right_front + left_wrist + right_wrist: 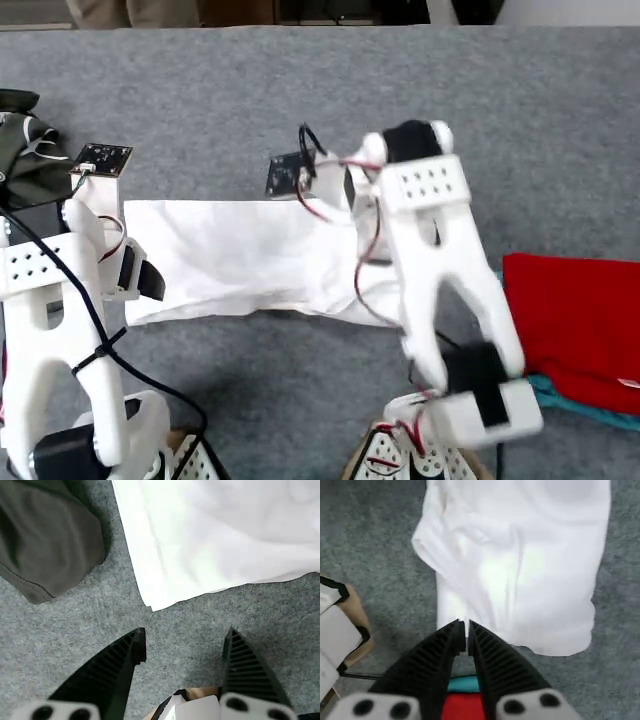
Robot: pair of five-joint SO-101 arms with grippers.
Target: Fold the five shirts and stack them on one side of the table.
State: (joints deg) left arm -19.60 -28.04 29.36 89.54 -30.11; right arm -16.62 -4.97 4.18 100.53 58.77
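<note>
Across the middle of the counter lies the white shirt, already narrowed to a long band, so the step in hand looks like the crosswise fold of this one garment. A red shirt sits folded on a teal shirt at one side of the counter, which reads as the start of the stack. A dark shirt lies crumpled at the opposite side, not yet folded.

The right end effector has its jaws pressed almost together right at one end of the white shirt. A sliver of cloth shows between the tips but the shirt lies flat below them, so it most likely holds nothing. The rest of the shirt stretches away from it along the counter.

The left end effector is wide open and holds nothing. It hovers over bare counter just short of the shirt's corner at the other end, with the dark shirt off to one side.

The next move probably calls for the left jaws to close on that corner, or pin it, while the right jaws take hold of the opposite end.
</note>
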